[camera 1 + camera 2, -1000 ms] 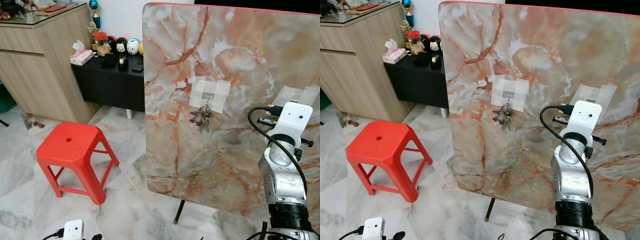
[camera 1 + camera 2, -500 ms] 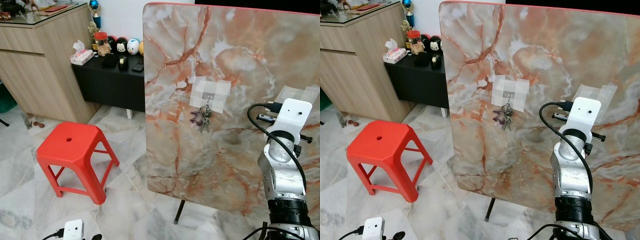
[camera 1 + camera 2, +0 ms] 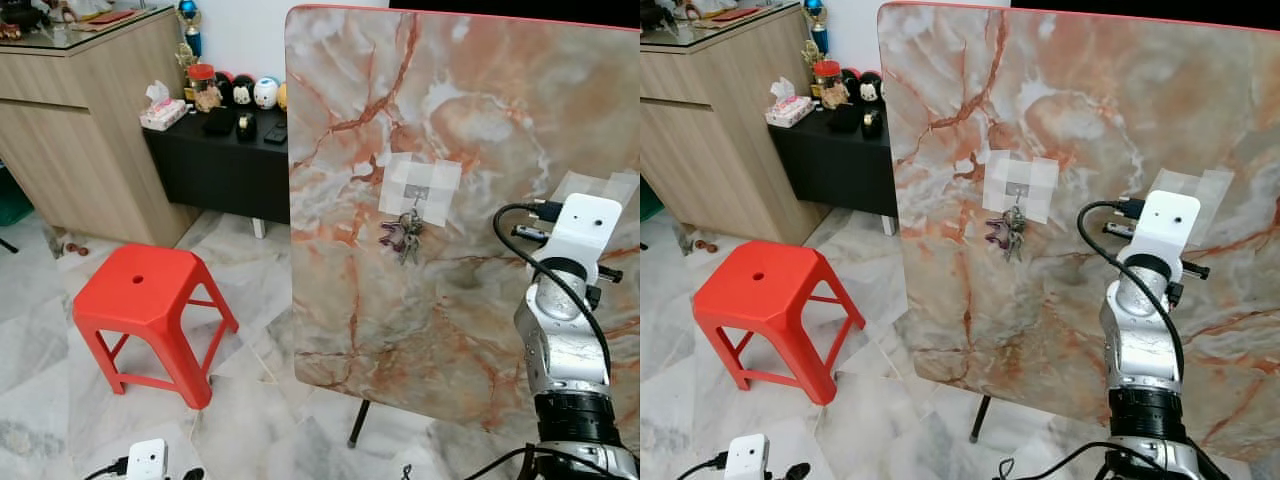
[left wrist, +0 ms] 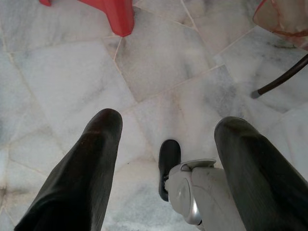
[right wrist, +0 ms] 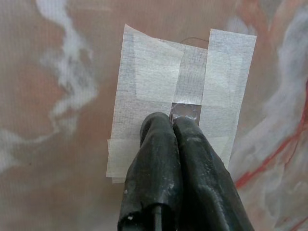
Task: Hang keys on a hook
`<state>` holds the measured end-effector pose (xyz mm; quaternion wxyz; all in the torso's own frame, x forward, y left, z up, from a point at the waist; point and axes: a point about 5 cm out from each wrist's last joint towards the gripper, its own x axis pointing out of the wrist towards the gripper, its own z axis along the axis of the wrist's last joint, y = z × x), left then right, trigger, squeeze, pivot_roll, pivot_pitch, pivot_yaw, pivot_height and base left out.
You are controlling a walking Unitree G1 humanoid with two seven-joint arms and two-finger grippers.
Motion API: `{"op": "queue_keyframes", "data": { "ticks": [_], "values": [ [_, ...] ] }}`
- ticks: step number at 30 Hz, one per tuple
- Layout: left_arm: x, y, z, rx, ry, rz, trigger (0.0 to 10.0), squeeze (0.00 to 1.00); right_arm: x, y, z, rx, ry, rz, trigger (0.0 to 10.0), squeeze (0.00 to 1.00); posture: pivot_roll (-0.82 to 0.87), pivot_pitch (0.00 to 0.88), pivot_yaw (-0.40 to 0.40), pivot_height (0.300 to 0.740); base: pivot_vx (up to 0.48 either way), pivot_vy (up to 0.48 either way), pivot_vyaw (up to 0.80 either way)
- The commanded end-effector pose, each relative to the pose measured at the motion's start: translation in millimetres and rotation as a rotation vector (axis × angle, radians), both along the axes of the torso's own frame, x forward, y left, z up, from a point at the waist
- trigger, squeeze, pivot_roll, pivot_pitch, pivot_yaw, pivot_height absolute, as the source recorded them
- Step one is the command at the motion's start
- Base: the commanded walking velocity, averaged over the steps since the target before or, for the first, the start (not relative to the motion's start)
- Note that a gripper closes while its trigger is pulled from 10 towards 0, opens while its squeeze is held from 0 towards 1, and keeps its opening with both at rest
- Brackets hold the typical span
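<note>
A bunch of keys (image 3: 403,235) hangs from a small hook under a white tape patch (image 3: 419,187) on the upright marble-patterned panel (image 3: 470,120). A second tape patch (image 5: 180,96), further right on the panel, holds another small metal hook (image 5: 185,111). My right arm is raised in front of that patch, its white wrist camera (image 3: 586,222) facing the panel. The right gripper (image 5: 172,121) is shut with nothing in it, its tips just below the second hook. My left gripper (image 4: 168,127) hangs low over the floor, open.
A red plastic stool (image 3: 150,300) stands on the marble floor to the left. Behind it are a wooden counter (image 3: 80,130) and a low black cabinet (image 3: 225,165) with figurines. The panel rests on a thin dark leg (image 3: 359,425).
My right wrist has risen slightly in front of the right-hand tape patch. The keys and the left arm have not moved.
</note>
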<state>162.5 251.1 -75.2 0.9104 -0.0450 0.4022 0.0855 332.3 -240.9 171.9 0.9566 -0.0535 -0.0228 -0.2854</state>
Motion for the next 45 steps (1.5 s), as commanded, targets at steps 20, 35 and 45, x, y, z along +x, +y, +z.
{"op": "queue_keyframes", "data": {
  "ticks": [20,35,45],
  "values": [
    [-3.1,1.3,-1.3,0.010,0.020,-0.005,10.0,0.00,8.1,-9.1,-1.2,-0.003,0.053,-0.020,10.0,0.00,-0.01,0.000,-0.040,0.740,0.000,0.000,0.00],
    [-2.3,0.6,-0.7,0.003,0.003,-0.001,10.0,0.00,15.1,0.5,-2.4,-0.026,0.081,0.078,10.0,0.00,-0.01,0.000,-0.041,0.740,0.000,0.000,0.00],
    [-3.1,1.3,-1.2,0.012,0.016,-0.005,10.0,0.00,15.2,0.3,-3.2,-0.033,0.090,0.085,10.0,0.00,-0.01,0.000,-0.041,0.740,0.000,0.000,0.00]
  ]
}}
